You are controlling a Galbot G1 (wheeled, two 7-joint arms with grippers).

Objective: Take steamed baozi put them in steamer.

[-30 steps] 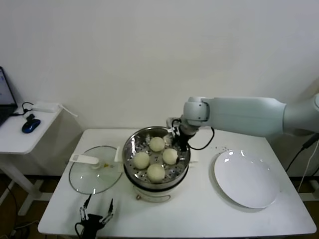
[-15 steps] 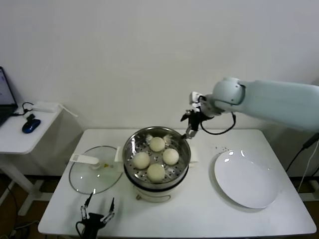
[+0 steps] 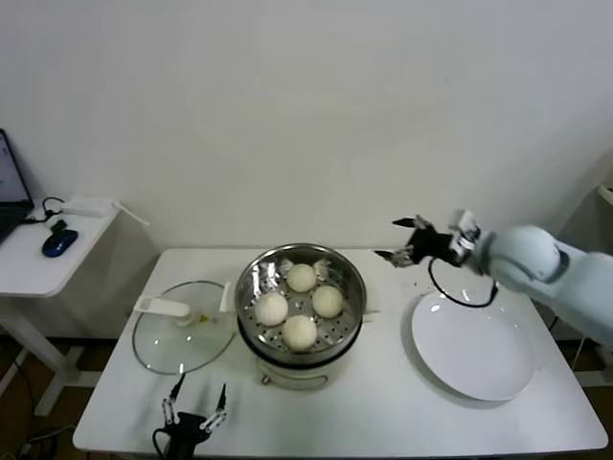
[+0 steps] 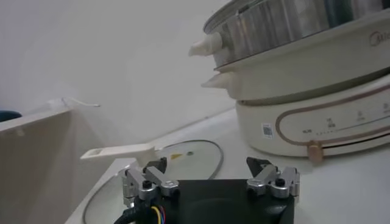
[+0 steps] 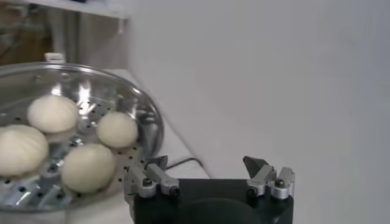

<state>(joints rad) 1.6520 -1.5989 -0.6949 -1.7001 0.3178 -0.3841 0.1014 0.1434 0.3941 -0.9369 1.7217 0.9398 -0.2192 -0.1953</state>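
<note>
Several cream-white baozi (image 3: 300, 305) lie on the perforated floor of the shiny steel steamer (image 3: 257, 278) in the middle of the table. The right wrist view shows them too (image 5: 89, 167), inside the steamer (image 5: 145, 115). My right gripper (image 3: 402, 241) is open and empty, in the air to the right of the steamer, above the table's back right part. My left gripper (image 3: 194, 406) is open and empty at the table's front edge, in front of the glass lid; the steamer's white base (image 4: 317, 115) stands beyond it.
A flat glass lid with a white handle (image 3: 182, 335) lies left of the steamer. A white plate (image 3: 474, 345) lies on the right of the table. A side desk with a blue mouse (image 3: 57, 241) stands at the far left.
My right gripper has risen from the steamer's back rim and swung right, away from it, over the plate side. The baozi have not moved, and the left arm has shifted slightly to the right.
</note>
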